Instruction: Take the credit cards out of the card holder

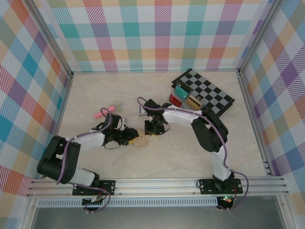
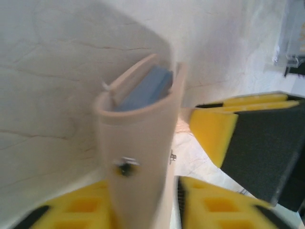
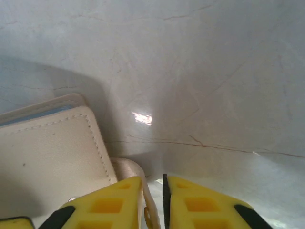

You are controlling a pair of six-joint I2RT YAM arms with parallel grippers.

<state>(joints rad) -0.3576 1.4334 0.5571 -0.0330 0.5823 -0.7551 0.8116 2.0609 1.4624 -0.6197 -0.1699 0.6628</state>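
Early going, by the look of it: nothing red or yellow lying out beside the card holder, so the whole job ahead. Sitting just below centre of the overhead view, on the pale counter, caught between the two arms. Gripped from the left by the left gripper, yellow fingers clamped either side of the tan body at the bottom of the left wrist view, holding it on end up the middle of the frame. About to be pinched from the right by the right gripper: in the right wrist view, fingers almost together at the bottom edge, the small tab loose between them. Reads as the opening step, then: tab about to be taken, flap yet to be drawn back, pockets not reached. Tan and stitched outside, soft rounded corners, a metal snap on the face. Blue-grey lining peeking out at the top of the wallet, upper middle of the left wrist view, blurred. Cards in there or not, cannot tell from this. Left to do, on that judgement: spread it open, slide each card out, set it down.
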